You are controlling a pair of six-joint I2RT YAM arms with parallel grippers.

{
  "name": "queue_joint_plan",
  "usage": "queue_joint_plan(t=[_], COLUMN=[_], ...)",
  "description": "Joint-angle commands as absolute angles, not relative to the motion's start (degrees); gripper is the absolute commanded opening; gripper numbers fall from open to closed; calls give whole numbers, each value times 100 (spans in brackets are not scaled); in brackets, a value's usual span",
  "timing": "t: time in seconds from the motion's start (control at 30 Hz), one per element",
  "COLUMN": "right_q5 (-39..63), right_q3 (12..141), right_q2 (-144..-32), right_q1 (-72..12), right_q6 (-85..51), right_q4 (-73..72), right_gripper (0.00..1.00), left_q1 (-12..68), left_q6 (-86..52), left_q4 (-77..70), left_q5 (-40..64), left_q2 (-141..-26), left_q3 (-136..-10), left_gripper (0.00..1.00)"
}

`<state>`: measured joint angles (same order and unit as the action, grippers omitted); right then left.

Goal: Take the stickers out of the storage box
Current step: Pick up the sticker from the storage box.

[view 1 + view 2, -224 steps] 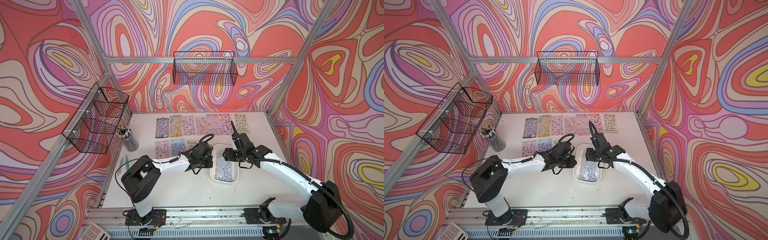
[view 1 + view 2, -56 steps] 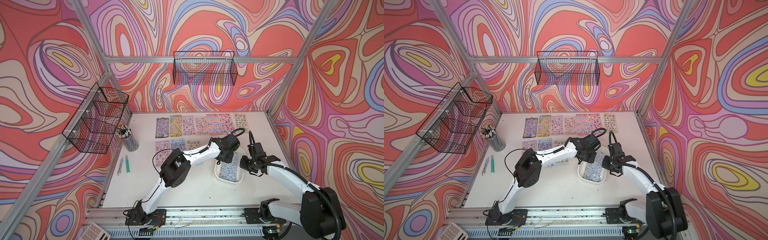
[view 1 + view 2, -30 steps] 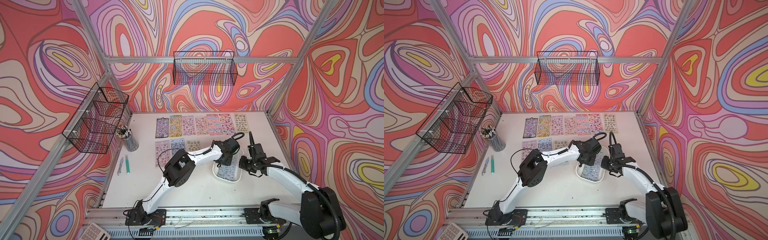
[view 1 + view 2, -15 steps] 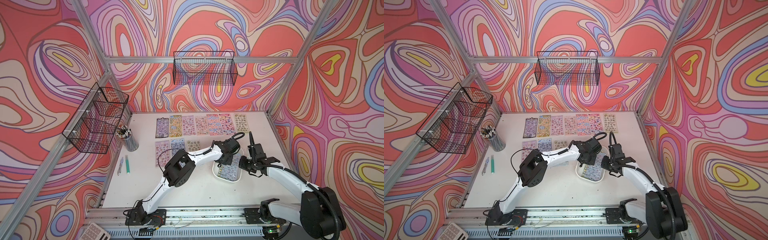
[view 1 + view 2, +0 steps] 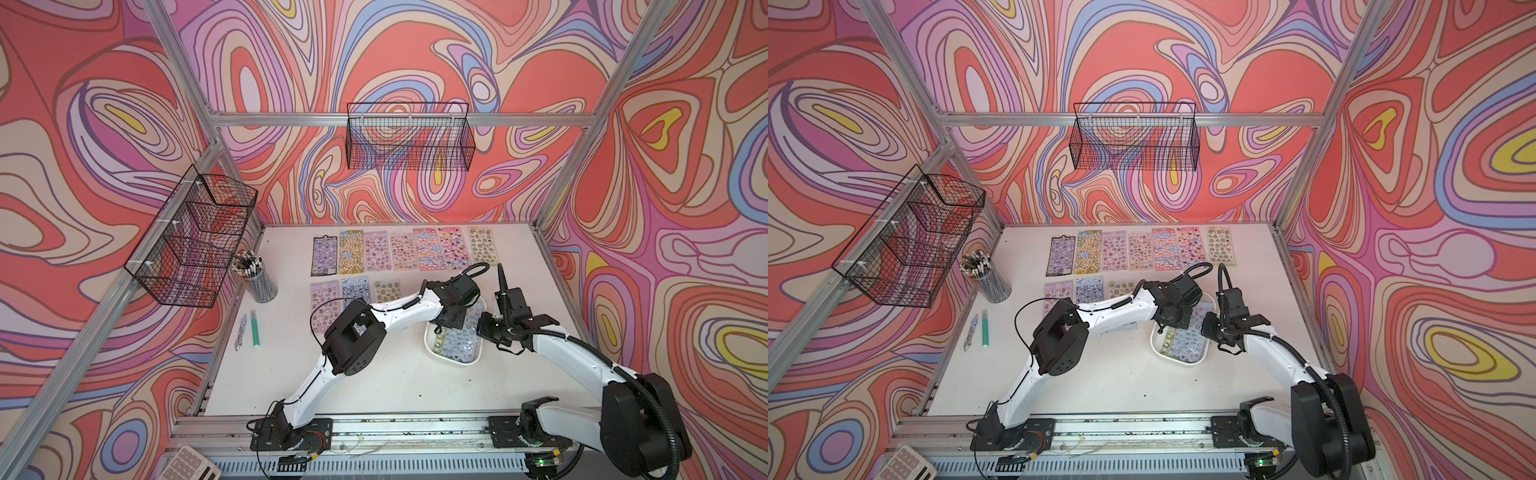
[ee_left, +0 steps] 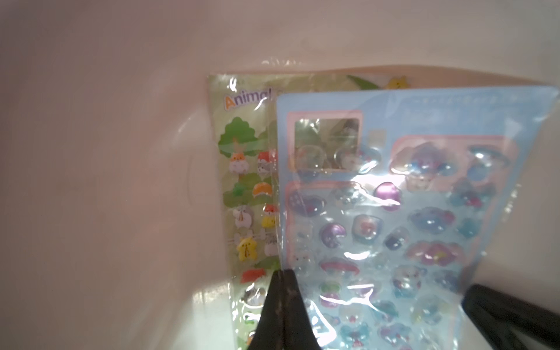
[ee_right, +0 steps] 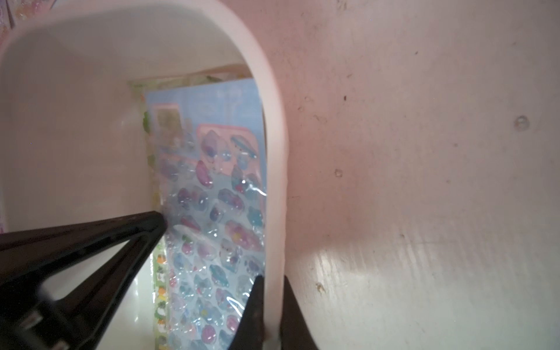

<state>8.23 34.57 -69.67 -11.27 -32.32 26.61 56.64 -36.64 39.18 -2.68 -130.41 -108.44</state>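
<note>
Ten sticker sheets (image 5: 376,251) visible on table (image 5: 374,382), two in storage box (image 5: 429,340); two wire baskets (image 5: 409,141); one pen cup (image 5: 259,282).

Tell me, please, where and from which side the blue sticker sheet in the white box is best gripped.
I'd pinch the blue sheet by its long edge over the green sheet, from above: its opposite edge hugs the storage box wall that the right gripper clamps. The left gripper is shut there.

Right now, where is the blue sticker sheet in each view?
Top view: blue sticker sheet inside the white storage box.
Top view: sheet inside the same box.
Left wrist: sheet close up, overlapping the green Animal sheet.
Right wrist: sheet alongside the box rim.
Shared landmark: the storage box's white rim.
</note>
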Motion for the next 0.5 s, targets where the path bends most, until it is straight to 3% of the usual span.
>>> queue_joint_plan(t=[0.0,0.47], right_q5=[809,681], right_q3=[3390,3685], right_q2=[-7022,-7128], right_q1=[-1116,-1118], right_q6=[-3182,-3145], right_q4=[2676,2912], right_gripper=[9,9], left_q1=[5643,5459], left_q6=[-3621,-3524], left_q4=[3865,3670], left_q5=[-483,-272], left_q2=[-12566,-11798], left_q3=[-10755,-10523], left_gripper=[0,0])
